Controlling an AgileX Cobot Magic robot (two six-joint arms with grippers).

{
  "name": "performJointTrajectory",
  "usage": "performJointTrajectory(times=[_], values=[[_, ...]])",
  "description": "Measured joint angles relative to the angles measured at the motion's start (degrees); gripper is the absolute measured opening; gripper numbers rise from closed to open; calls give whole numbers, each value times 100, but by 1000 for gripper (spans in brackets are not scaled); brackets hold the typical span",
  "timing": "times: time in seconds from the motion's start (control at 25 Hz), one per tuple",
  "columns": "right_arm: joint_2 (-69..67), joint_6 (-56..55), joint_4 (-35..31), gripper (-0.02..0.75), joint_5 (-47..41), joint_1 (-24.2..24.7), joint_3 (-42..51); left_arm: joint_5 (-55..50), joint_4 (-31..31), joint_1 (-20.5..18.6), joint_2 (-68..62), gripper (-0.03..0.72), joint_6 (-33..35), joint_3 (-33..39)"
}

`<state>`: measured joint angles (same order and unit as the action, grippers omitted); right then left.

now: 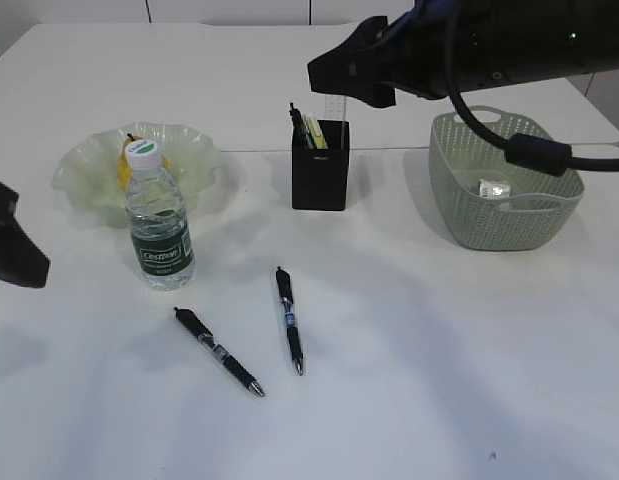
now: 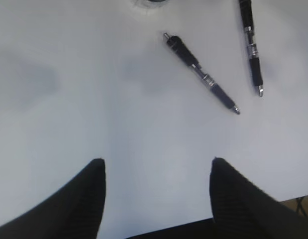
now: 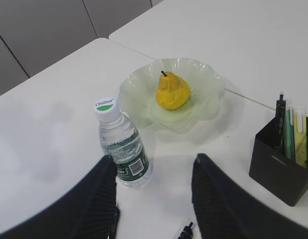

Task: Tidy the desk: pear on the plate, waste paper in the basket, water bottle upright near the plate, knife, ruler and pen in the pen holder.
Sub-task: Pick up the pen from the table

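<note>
Yellow pear (image 3: 171, 91) with a short dark stem sits upright in the middle of the pale green, wavy-rimmed glass plate (image 3: 206, 79), far left of the white desk (image 1: 439, 360). Clear plastic water bottle (image 1: 159, 225), white cap with a green patch and a dark green label, stands upright just in front of the plate, close to its rim.

Two black click pens lie flat on the open desk in front of the bottle. Left pen (image 1: 219, 351) lies slantwise, tip toward the near right. Right pen (image 1: 289, 319) lies almost straight toward the camera, tip nearest. The two are near each other, not touching.

Black square pen holder (image 1: 320, 167) stands behind the pens, mid-desk. It holds a dark pen and yellow-green flat items; which of these is the ruler or knife I cannot tell.

Sage green perforated plastic basket (image 1: 504, 180) with handles stands at the right. A small pale crumpled scrap (image 1: 494, 187) lies inside on its floor.

Left gripper (image 2: 156, 174): jaws spread wide, nothing between them, above bare desk near the pens. Right gripper (image 3: 154, 184): jaws parted, nothing between them, raised near the pen holder.
</note>
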<state>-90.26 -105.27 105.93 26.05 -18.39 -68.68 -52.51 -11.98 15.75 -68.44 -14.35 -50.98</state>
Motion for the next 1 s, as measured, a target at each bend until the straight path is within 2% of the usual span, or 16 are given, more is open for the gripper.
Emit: performJointTrajectory(times=[0.24, 0.44, 0.68, 1.0], values=[[0, 0, 0, 372, -12, 0, 10, 869, 1092, 1305, -131, 465, -2520, 0], [0, 0, 0, 372, -82, 0, 10, 1280, 2034, 1913, -817, 461, -4387, 0], [0, 0, 0, 372, -123, 0, 10, 1617, 2274, 2017, -1770, 442, -5422, 0], [0, 0, 0, 372, -207, 0, 10, 2242, 2287, 2026, -2728, 440, -6191, -219]])
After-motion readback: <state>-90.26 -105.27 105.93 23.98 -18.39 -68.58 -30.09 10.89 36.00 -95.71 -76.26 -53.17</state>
